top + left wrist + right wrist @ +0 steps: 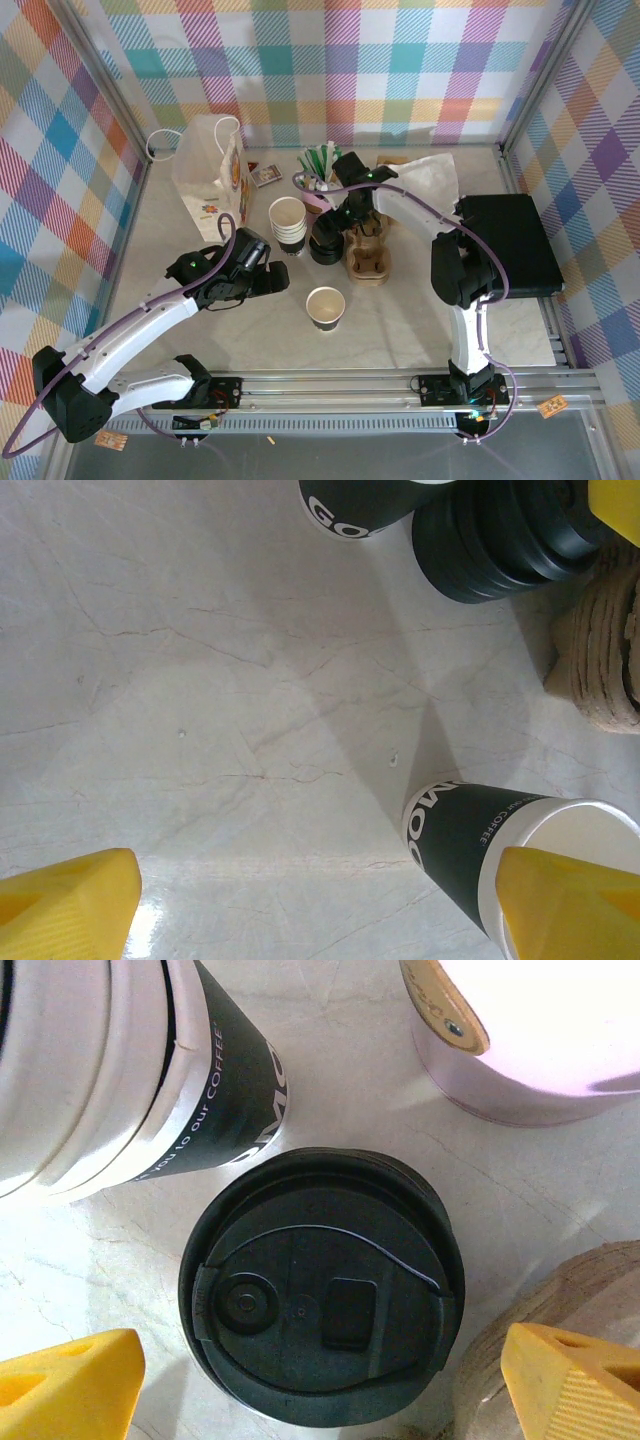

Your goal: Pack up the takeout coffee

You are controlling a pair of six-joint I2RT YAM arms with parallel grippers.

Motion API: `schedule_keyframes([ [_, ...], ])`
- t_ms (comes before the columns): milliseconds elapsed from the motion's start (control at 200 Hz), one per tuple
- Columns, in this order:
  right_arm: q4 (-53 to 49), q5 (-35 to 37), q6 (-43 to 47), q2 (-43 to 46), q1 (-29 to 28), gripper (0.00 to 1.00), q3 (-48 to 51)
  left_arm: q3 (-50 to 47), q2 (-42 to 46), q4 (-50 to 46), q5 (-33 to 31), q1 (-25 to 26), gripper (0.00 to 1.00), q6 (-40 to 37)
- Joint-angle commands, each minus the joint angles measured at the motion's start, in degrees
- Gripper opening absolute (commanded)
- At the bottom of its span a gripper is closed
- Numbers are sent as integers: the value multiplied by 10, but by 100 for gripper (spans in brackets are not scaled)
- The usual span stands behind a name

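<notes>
Cup [325, 307]: upright on the bench [410, 320] in the lower middle of the top view. It stands alone with its mouth up, dark side and cream inside. It also shows at the lower right of the left wrist view [480, 840], with white lettering on the band.
Left hand [272, 278]: just left of the cup in the top view, roughly between the cup and the bag. Its jaws are wide with nothing between them. In its own view [320, 905] the yellow fingertips [65, 900] sit in the bottom corners.
Hard to tell: the right-side fingertip overlaps the cup's rim in the left wrist view, and I cannot say whether they touch.
Cup stack [288, 225]: nested cups above the cup in the top view, cut off at the upper left of the right wrist view [130, 1070].
Lids [326, 247]: a black stack just right of the cup stack. It sits in the middle of the right wrist view [320, 1290].
Right hand [342, 222]: over the lids, jaws wide and gripping nothing. In its own view [320, 1385] a fingertip stands on either side of the stack.
Carrier [367, 258]: brown pulp, just right of the lids. Only an edge shows in the right wrist view [570, 1300].
Pink tub [313, 195]: behind the lids, holding green and white sticks too small to name.
Bag [210, 175]: white paper with handles, upright at the upper left.
Black box [510, 240]: at the right of the bench, partly behind the right arm.
</notes>
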State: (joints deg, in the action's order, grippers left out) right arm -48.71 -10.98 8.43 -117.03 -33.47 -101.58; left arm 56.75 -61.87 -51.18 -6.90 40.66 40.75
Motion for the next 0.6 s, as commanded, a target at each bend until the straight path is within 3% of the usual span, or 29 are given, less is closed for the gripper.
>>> schedule_keyframes([
  [0, -11, -11, 11, -13, -3, 92, -20, 13, 8, -27, 4, -6, 91, 4],
  [595, 16, -30, 22, -4, -5, 99, 13, 8, 31, -42, -7, -6, 100, 14],
])
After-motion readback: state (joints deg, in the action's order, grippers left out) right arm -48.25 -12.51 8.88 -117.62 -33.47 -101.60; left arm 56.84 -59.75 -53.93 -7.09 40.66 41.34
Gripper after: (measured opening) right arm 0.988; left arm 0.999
